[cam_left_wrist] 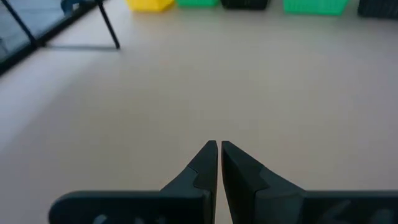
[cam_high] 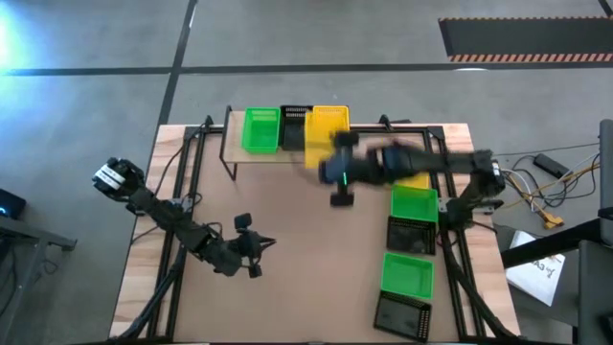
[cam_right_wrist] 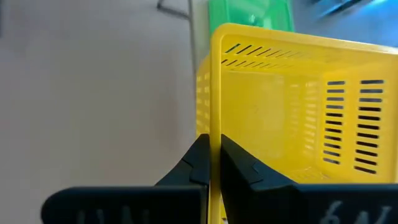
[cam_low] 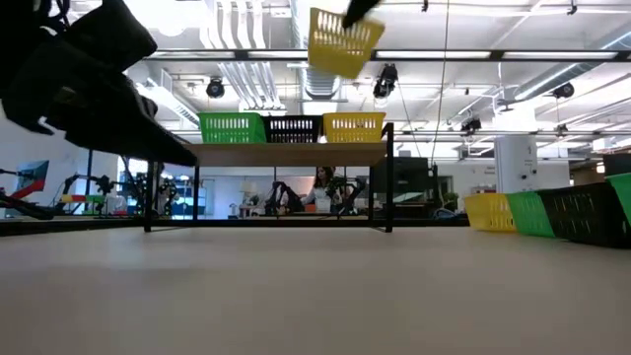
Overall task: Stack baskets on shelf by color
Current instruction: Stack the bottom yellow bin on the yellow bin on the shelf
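The shelf (cam_high: pixel 287 151) stands at the table's far edge and carries a green basket (cam_low: pixel 233 127), a black basket (cam_low: pixel 293 128) and a yellow basket (cam_low: pixel 353 126) side by side. My right gripper (cam_right_wrist: pixel 214 148) is shut on another yellow basket (cam_low: pixel 343 41), high above the shelf's right part. My left gripper (cam_left_wrist: pixel 219 147) is shut and holds nothing, hovering over the near left of the table (cam_high: pixel 251 251). More baskets lie along the table's right side: yellow (cam_high: pixel 414 180), green (cam_high: pixel 414 204), black (cam_high: pixel 412 237), green (cam_high: pixel 407 273), black (cam_high: pixel 402 313). My right gripper pinches the yellow basket by the top edge of one side wall (cam_right_wrist: pixel 215 124), one finger inside the basket and one outside. The basket is lifted clear of shelf and table and hangs tilted in the low view (cam_low: pixel 343 41).
The middle of the tabletop (cam_high: pixel 306 249) is bare wood between the two arms. The row of baskets (cam_low: pixel 552 211) lines the right side. The shelf's thin black legs (cam_low: pixel 148 197) stand near the far edge. Cables and papers lie off the table to the right (cam_high: pixel 546 220).
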`<action>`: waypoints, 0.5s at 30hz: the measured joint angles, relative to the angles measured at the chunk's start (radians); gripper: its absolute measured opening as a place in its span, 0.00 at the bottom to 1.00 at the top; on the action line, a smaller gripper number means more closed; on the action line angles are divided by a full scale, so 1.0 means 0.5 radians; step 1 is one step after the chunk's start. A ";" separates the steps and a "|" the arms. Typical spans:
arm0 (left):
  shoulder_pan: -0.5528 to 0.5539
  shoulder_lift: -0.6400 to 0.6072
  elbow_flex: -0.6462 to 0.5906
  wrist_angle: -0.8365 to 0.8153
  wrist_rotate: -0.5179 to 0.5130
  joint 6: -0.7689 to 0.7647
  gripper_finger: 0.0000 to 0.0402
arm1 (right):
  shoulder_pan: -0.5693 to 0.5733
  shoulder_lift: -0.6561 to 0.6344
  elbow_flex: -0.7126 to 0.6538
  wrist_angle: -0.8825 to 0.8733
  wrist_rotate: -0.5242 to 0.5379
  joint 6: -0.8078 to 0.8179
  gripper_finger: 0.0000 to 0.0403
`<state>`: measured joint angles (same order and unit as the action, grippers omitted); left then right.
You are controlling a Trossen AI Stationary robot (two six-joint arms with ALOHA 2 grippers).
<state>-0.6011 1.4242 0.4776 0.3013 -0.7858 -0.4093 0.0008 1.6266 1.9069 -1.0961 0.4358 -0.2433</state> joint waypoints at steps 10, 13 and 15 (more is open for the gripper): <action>0.100 0.000 -0.001 0.445 0.002 0.476 0.01 | -0.728 0.056 -0.005 0.004 -0.631 -0.393 0.02; 0.117 0.000 -0.001 0.520 0.003 0.557 0.01 | -0.750 0.068 -0.005 -0.001 -0.678 -0.403 0.02; 0.128 0.000 -0.001 0.536 0.004 0.584 0.01 | -0.748 0.074 -0.005 0.001 -0.686 -0.409 0.03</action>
<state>-0.5369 1.4242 0.4773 0.5692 -0.7837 -0.1174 -0.3730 1.6637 1.9041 -1.0958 0.0927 -0.4479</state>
